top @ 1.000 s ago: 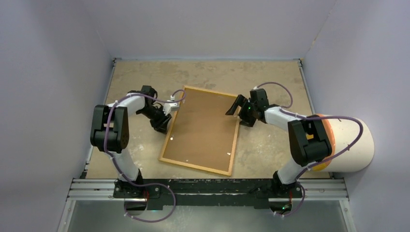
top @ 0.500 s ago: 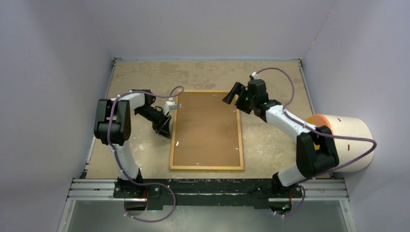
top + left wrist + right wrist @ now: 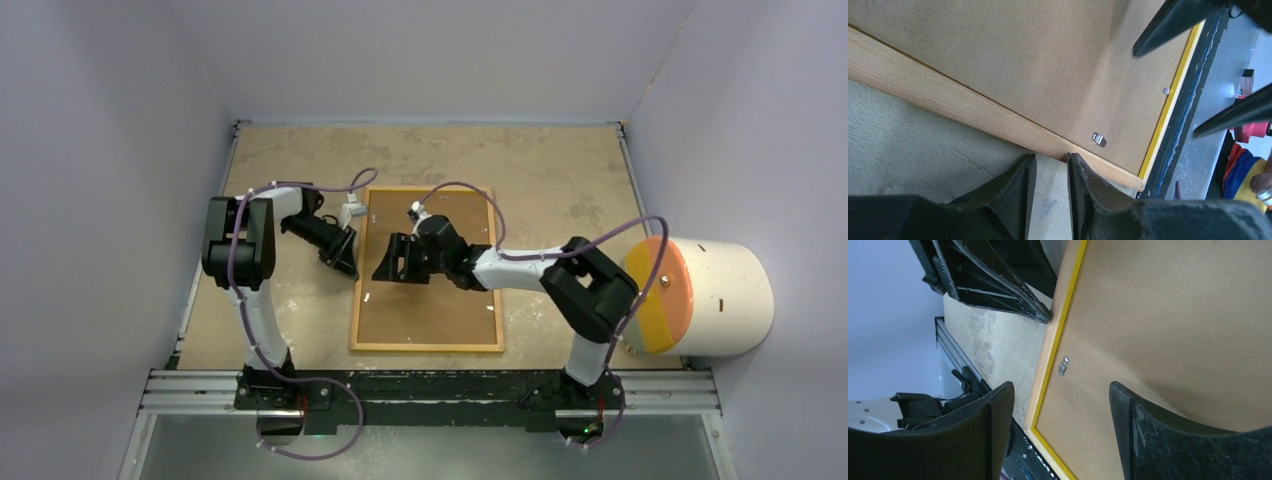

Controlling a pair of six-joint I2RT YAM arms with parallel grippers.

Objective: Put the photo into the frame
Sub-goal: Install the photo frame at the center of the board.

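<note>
**Frame** (image 3: 430, 347): lies face down at the centre of the worktop (image 3: 560, 170), wood-brown back edge up, yellow showing at its rim. A second ago it sat skewed. Now it is squared to the worktop edges.

**Backing board** (image 3: 430, 315): flat brown sheet seated inside the frame. Small metal turn clips show along the frame's left side, one of them in the right wrist view (image 3: 1064, 365).

**Photo**: not visible in any view. Whether it lies under the board cannot be told.

**Left hand** (image 3: 347, 265): at the frame's left edge, centre-left of the top view. Fingers all but closed, a slim gap between them, holding nothing. The tips sit against the wooden edge, and it has kept this post throughout.

**Right hand** (image 3: 395, 263): spread wide and empty. Half a second ago it was at the frame's upper right corner. It has since swung across and hangs over the left half of the board, near the left-side clip.

**White cylinder** (image 3: 715, 297): orange end face, at the right edge of the top view.

**Assessment**: with the frame straightened and steadied, the clips look to be the next concern. The board probably has to be released before the photo can go in.
</note>
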